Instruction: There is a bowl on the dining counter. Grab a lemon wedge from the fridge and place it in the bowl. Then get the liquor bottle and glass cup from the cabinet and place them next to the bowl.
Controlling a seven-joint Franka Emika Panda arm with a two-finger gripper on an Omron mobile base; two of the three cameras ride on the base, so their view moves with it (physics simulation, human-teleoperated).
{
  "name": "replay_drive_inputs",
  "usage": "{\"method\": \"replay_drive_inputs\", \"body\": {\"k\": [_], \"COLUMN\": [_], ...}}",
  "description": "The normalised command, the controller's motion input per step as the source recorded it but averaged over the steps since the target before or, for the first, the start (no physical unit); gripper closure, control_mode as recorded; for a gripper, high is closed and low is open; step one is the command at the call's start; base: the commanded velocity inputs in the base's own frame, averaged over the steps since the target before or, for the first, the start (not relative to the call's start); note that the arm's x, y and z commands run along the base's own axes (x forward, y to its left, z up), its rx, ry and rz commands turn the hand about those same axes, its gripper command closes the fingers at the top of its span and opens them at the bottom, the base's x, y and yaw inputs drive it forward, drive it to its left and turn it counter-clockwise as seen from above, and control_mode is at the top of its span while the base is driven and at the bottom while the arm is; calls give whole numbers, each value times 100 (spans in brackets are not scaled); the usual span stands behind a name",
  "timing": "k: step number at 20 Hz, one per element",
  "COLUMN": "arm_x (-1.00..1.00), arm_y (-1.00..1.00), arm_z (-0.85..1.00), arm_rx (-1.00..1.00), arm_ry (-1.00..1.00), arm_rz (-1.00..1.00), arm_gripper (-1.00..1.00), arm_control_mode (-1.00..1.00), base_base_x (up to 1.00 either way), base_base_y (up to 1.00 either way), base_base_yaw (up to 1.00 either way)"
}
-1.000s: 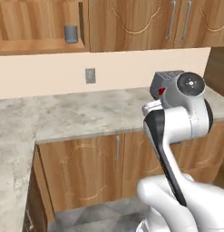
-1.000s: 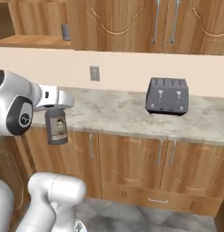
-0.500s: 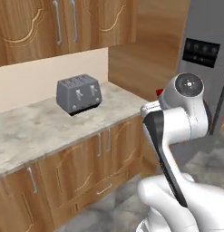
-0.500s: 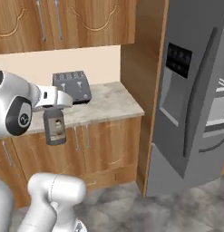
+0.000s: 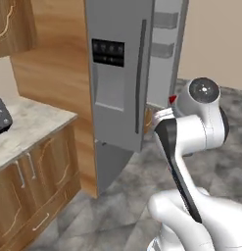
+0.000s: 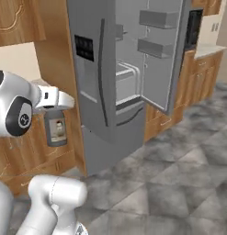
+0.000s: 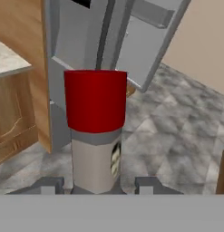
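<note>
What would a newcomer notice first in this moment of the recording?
Most striking is the liquor bottle with its red cap, held upright in the hand and looming large in the hand view. Behind it stands the tall grey fridge, its right door swung wide open, showing shelves inside. The white arm carries the bottle over the grey tiled floor.

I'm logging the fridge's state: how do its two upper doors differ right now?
The left door is partly open, sticking out from the fridge front; the right door is swung wide open, exposing the interior shelves. The left door shows its outer face with a black dispenser panel and a long dark handle; the right door shows its inner face with grey storage bins. Both are grey and tall.
</note>
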Motion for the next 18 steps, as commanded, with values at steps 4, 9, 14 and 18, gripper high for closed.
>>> {"method": "replay_drive_inputs", "body": {"k": [4,9,14,18], "arm_x": [0,0,0,0], "arm_y": [0,0,0,0], "arm_z": [0,0,0,0], "arm_rx": [0,0,0,0], "arm_ry": [0,0,0,0], "arm_rz": [0,0,0,0], "arm_gripper": [100,100,100,100], "arm_control_mode": [100,100,100,100], "base_base_x": [-3,43,97,100], "base_base_y": [-81,-53,-3,0], "base_base_yaw": [-59,-55,-42,-34]}}
